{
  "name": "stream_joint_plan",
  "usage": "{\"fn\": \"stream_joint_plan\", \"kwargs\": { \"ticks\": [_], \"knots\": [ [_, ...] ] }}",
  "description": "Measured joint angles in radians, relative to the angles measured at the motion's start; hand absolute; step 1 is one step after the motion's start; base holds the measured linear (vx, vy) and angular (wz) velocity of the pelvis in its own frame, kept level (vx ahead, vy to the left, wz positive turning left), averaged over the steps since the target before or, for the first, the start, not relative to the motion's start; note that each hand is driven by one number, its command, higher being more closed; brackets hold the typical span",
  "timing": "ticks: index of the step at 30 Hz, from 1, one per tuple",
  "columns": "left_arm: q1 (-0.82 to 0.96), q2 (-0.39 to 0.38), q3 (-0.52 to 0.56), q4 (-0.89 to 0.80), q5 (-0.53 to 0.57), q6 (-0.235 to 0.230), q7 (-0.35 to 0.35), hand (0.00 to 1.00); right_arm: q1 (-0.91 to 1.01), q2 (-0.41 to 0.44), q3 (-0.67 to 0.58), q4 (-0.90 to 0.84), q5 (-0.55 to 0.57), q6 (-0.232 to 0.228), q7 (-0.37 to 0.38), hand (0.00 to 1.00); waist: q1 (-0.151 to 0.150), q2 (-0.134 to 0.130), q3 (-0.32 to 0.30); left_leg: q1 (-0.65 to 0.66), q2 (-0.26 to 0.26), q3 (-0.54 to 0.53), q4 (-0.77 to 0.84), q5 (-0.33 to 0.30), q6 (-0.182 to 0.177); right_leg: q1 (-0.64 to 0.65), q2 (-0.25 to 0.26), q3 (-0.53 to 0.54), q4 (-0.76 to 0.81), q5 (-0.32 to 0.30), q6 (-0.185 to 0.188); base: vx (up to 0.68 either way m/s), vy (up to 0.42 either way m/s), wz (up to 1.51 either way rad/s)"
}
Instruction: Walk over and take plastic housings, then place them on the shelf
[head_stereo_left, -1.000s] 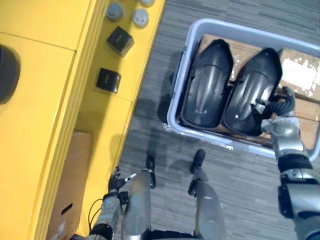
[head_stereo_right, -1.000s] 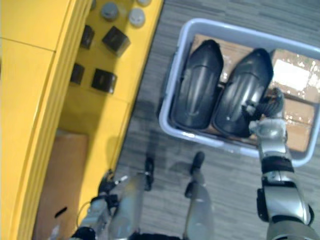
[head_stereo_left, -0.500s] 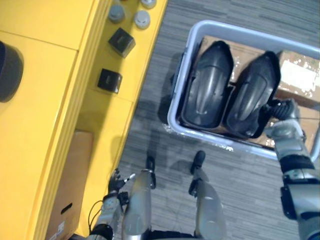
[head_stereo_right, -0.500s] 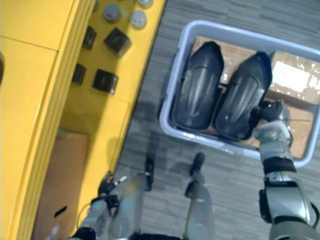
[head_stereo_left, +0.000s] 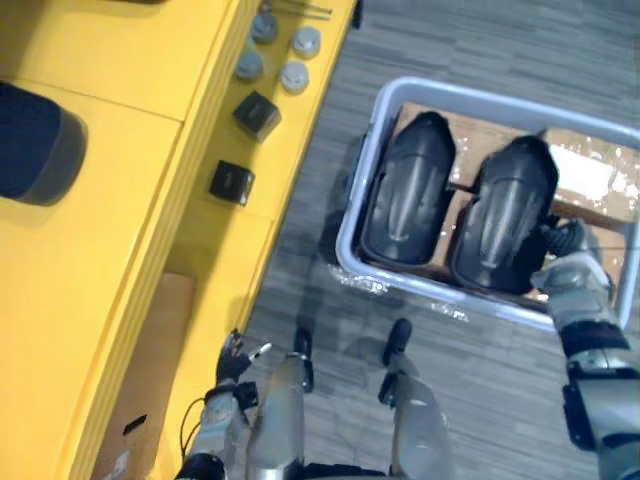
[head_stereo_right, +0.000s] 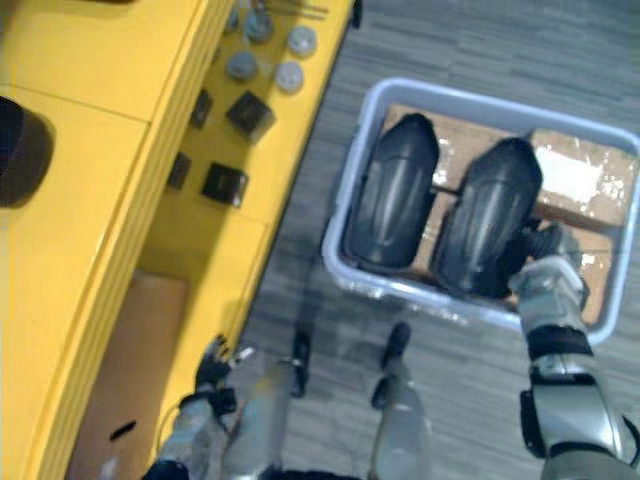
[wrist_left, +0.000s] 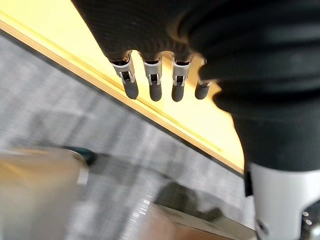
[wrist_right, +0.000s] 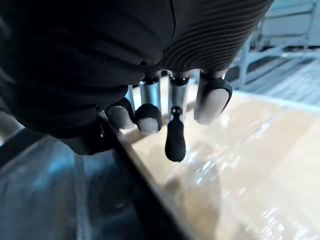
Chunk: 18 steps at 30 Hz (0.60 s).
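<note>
In the grey bin (head_stereo_left: 347, 235), two black housings (head_stereo_left: 408, 190), right hand (head_stereo_left: 572, 272) beside one, grip unclear, left hand (wrist_left: 155, 86) open.

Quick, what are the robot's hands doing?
Left hand: open, holding nothing.
Right hand: at the right housing edge; grip cannot be told.

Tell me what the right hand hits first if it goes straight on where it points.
Probably the film-wrapped cardboard box in the grey bin: the right hand points at it just beside the right housing, though depth is unclear.
</note>
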Motion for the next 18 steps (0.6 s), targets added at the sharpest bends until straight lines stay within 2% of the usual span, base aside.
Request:
{"fn": "stream_joint_plan", "kwargs": {
  "ticks": [2, 3, 5, 8, 11, 13, 17, 18],
  "knots": [
    [0.016, 0.015, -0.020, -0.064, -0.029, 0.011, -0.005, 0.00, 0.053, 0.001, -0.023, -0.048, -0.004, 0.001, -0.021, 1.00, -0.004, -0.001, -0.011, 0.024, 0.002, -0.001, -0.018, 0.002, -0.003, 0.028, 0.002, -0.006, -0.013, 0.000, 0.001, 0.08, -0.024, 0.05],
    [0.033, 0.020, -0.027, -0.098, -0.035, 0.027, -0.005, 0.00, 0.096, 0.006, -0.040, -0.079, -0.004, 0.002, -0.034, 1.00, -0.007, -0.006, -0.049, 0.027, 0.002, -0.003, -0.031, 0.003, -0.004, 0.028, 0.003, -0.012, -0.024, 0.000, 0.002, 0.14, -0.027, 0.05],
    [0.067, 0.019, -0.027, -0.168, -0.035, 0.054, -0.002, 0.00, 0.152, 0.024, -0.073, -0.137, -0.005, 0.004, -0.044, 1.00, -0.014, -0.015, -0.074, 0.065, 0.003, 0.000, -0.057, 0.004, -0.006, 0.067, 0.007, -0.017, -0.046, 0.000, 0.002, 0.16, -0.025, 0.03],
    [0.125, 0.019, -0.027, -0.253, -0.032, 0.102, 0.011, 0.00, 0.235, 0.070, -0.106, -0.224, -0.004, 0.012, -0.090, 1.00, -0.025, -0.037, -0.149, 0.110, 0.005, 0.012, -0.099, 0.004, -0.007, 0.100, 0.010, -0.017, -0.074, -0.004, 0.006, 0.16, -0.019, -0.03],
    [0.143, 0.016, -0.026, -0.364, -0.026, 0.160, 0.036, 0.00, 0.289, 0.117, -0.166, -0.318, -0.002, 0.017, -0.131, 1.00, -0.032, -0.046, -0.180, 0.180, 0.010, 0.028, -0.117, 0.004, -0.008, 0.165, 0.017, -0.017, -0.094, -0.004, 0.006, 0.10, -0.007, -0.03],
    [0.163, 0.017, -0.025, -0.489, -0.026, 0.217, 0.055, 0.00, 0.340, 0.149, -0.170, -0.394, -0.007, 0.017, -0.153, 1.00, -0.038, -0.051, -0.238, 0.206, 0.014, 0.044, -0.133, 0.004, -0.008, 0.182, 0.019, -0.015, -0.099, -0.005, 0.005, 0.08, -0.002, -0.07],
    [0.162, 0.014, -0.027, -0.634, -0.027, 0.287, 0.051, 0.00, 0.354, 0.202, -0.197, -0.451, -0.008, 0.008, -0.208, 1.00, -0.056, -0.058, -0.264, 0.256, 0.014, 0.057, -0.145, -0.002, -0.017, 0.230, 0.018, -0.014, -0.117, -0.005, 0.006, 0.00, 0.003, -0.06],
    [0.158, 0.013, -0.027, -0.648, -0.027, 0.292, 0.048, 0.00, 0.354, 0.203, -0.201, -0.461, -0.008, 0.007, -0.219, 1.00, -0.056, -0.058, -0.265, 0.262, 0.014, 0.062, -0.145, -0.004, -0.018, 0.237, 0.018, -0.014, -0.121, -0.006, 0.007, -0.05, -0.011, -0.17]
  ]
}}
